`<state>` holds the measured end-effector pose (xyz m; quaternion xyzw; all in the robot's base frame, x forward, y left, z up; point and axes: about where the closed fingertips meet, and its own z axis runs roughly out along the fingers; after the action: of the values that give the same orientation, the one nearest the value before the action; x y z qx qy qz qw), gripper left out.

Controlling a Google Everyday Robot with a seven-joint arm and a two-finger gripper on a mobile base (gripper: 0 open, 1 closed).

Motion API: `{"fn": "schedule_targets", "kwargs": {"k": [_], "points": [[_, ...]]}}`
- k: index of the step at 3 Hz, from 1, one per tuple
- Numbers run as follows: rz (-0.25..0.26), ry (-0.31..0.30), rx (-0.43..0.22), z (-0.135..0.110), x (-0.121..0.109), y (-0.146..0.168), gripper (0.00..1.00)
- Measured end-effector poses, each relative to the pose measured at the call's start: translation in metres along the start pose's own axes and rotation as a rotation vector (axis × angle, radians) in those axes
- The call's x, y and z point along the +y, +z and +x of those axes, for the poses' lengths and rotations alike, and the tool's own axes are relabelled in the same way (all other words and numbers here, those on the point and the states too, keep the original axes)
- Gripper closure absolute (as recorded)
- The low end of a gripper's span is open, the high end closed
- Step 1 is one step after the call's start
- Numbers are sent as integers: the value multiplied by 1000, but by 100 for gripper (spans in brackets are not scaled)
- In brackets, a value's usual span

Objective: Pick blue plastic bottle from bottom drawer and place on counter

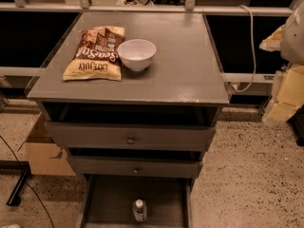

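The blue plastic bottle (139, 210), small and clear with a white cap, stands upright in the bottom drawer (109, 198). That drawer is pulled out at the foot of the grey cabinet. Above it the counter (185, 65) is a flat grey top. My gripper (285, 99) hangs at the right edge of the camera view, beside the cabinet and higher than the counter top. It is far from the bottle and touches nothing of the task.
A brown and yellow chip bag (97, 52) and a white bowl (137, 54) lie on the counter's left half. Two knobbed drawers (130, 139) sit slightly open above the bottom one. A cardboard box (45, 151) stands left of the cabinet. A white cable (249, 46) hangs at the right.
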<state>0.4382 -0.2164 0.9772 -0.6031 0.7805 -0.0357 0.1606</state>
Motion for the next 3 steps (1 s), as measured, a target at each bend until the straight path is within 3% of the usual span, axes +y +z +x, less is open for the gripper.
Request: {"fn": "schedule_targets", "kwargs": {"k": [2, 3], "points": [[-3, 18, -29, 4, 6, 8, 0], [-46, 95, -86, 32, 24, 47, 0]]}}
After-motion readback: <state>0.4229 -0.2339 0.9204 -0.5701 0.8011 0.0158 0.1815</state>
